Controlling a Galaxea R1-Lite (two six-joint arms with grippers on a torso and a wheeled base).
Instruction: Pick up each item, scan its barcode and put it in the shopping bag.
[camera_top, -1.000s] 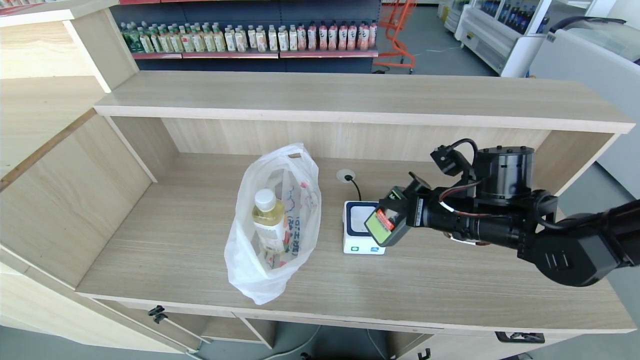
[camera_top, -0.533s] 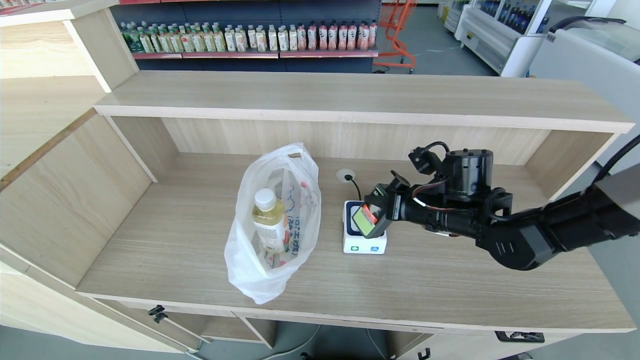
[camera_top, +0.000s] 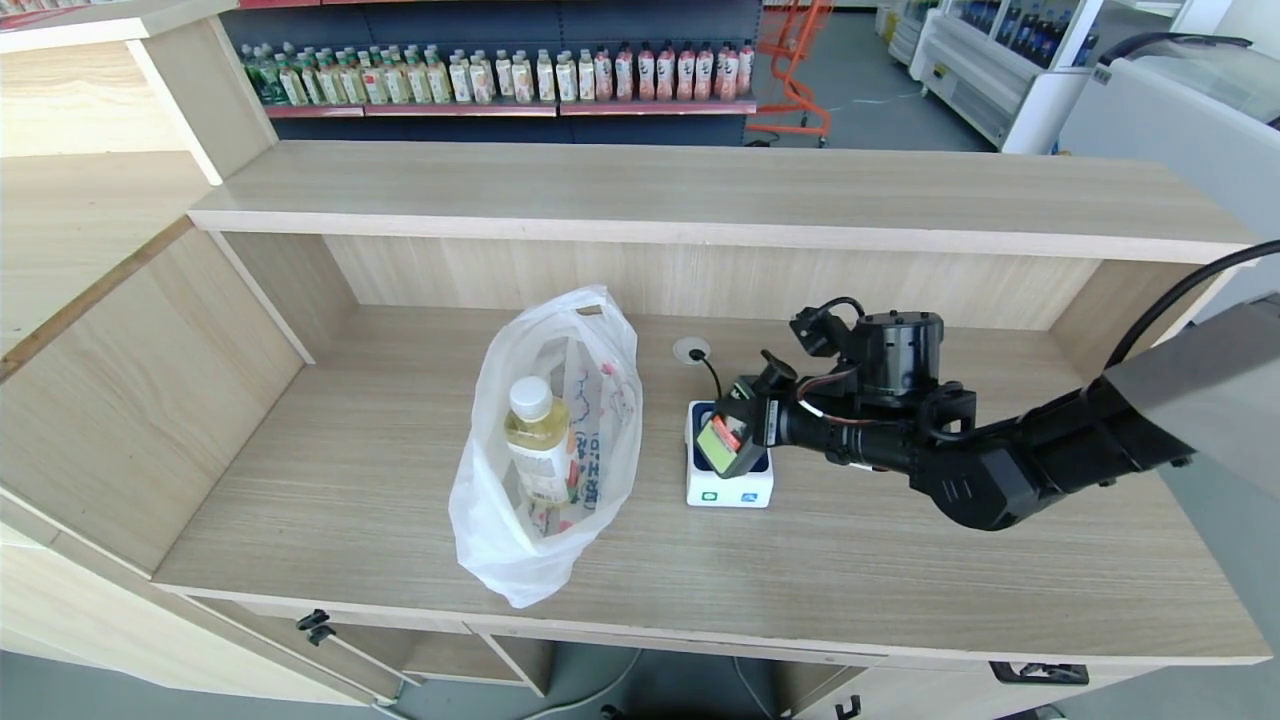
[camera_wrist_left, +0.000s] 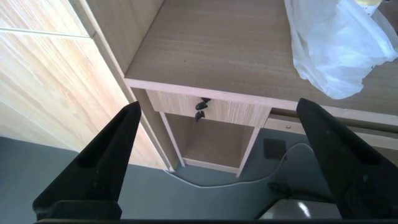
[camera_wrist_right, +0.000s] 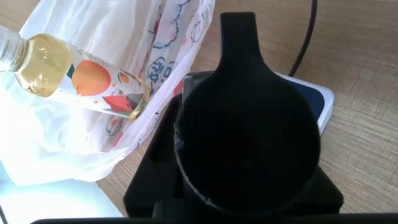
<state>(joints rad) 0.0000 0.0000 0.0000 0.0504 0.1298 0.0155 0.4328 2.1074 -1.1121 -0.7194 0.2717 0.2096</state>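
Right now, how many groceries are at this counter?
2: a bottle inside the shopping bag, a green packet in the right gripper over the scanner. More may be hidden.

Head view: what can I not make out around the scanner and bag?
- Window of the scanner: head view, covered by the green item in the right claw.
- Its barcode: head view, not on the visible side.
- Contents of the shopping bag beside the bottle: head view, blurred by plastic.
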